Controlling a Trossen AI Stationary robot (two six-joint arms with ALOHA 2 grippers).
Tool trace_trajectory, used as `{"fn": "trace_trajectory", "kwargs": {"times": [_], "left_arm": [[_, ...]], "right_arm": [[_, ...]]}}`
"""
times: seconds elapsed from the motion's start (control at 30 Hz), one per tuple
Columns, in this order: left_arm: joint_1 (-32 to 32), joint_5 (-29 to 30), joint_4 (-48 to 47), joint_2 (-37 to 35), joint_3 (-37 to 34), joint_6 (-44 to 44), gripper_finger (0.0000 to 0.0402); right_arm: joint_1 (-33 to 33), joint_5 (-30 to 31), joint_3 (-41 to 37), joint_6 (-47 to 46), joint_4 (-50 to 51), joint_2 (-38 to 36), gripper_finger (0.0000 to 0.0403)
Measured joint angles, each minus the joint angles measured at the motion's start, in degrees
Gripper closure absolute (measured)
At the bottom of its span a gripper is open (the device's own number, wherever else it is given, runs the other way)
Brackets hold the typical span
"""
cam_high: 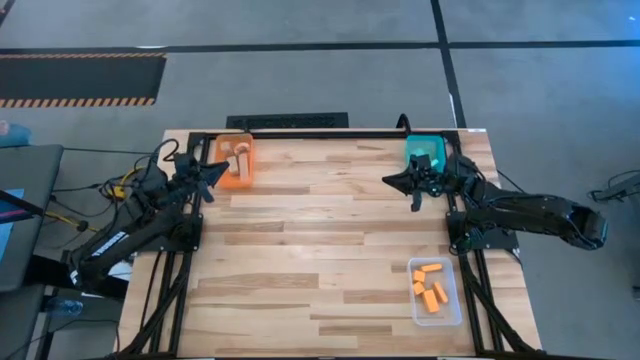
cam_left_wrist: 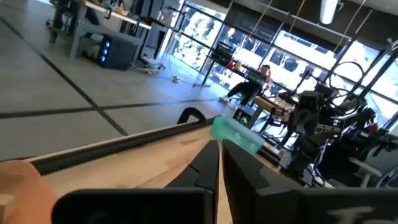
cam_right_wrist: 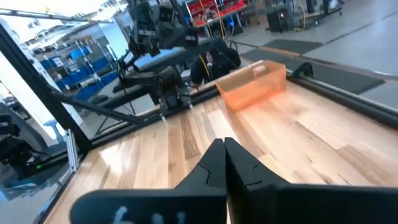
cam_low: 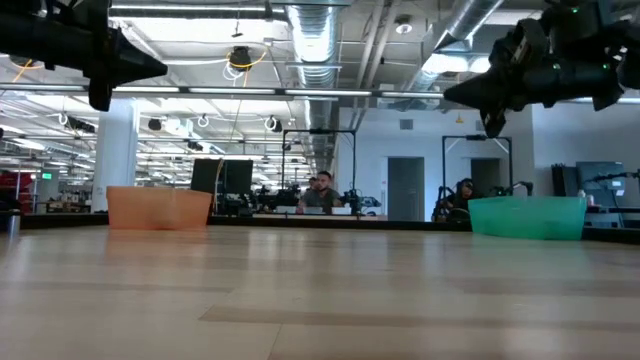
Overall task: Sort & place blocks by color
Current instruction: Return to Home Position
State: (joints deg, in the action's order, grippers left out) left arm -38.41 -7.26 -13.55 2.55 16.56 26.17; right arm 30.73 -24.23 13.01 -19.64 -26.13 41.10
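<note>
Pale wood blocks [cam_high: 240,152] lie in the orange tray [cam_high: 235,160] at the table's far left. Orange blocks [cam_high: 430,290] lie in the clear tray [cam_high: 436,292] at the near right. A teal tray [cam_high: 424,150] stands at the far right. My left gripper [cam_high: 222,170] hovers beside the orange tray, pointing level toward the table's middle, fingers shut [cam_left_wrist: 219,149] with nothing between them. My right gripper [cam_high: 390,180] hovers just in front of the teal tray, pointing level toward the left, also shut [cam_right_wrist: 224,146] and empty. In the low view both hang well above the table top.
The wooden table [cam_high: 320,250] lies bare between the trays. A black frame rail [cam_high: 320,133] runs along the far edge. In the low view, people [cam_low: 322,192] sit in the room beyond the table.
</note>
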Motion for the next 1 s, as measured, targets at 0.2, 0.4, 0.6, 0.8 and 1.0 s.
{"fn": "trace_trajectory", "kwargs": {"times": [0.2, 0.4, 0.6, 0.8, 1.0], "left_arm": [[0.04, -0.43, -2.97, -0.02, 0.02, 0.31, 0.0401], [0.24, 0.19, -1.11, 0.0, 0.01, -1.18, 0.0401], [0.24, -0.23, 18.72, 0.21, -9.39, 2.91, 0.0401], [1.96, -2.02, 24.22, 0.31, -12.86, 7.56, 0.0401], [9.44, 3.28, 20.77, 0.31, -12.61, 8.8, 0.0401]], "right_arm": [[0.17, 0.19, -3.41, -0.09, -5.13, -2.23, 0.0392], [0.17, 0.76, -9.86, -2.93, -13.42, -3.68, 0.0399], [0.17, 3.22, -12.54, -4.79, -16.09, -4.95, 0.04], [-1.15, 3.41, -12.54, -7.74, -13.7, -6.72, 0.04], [-7.6, 9.04, -12.56, -8.38, -5.09, -12.62, 0.0401]]}}
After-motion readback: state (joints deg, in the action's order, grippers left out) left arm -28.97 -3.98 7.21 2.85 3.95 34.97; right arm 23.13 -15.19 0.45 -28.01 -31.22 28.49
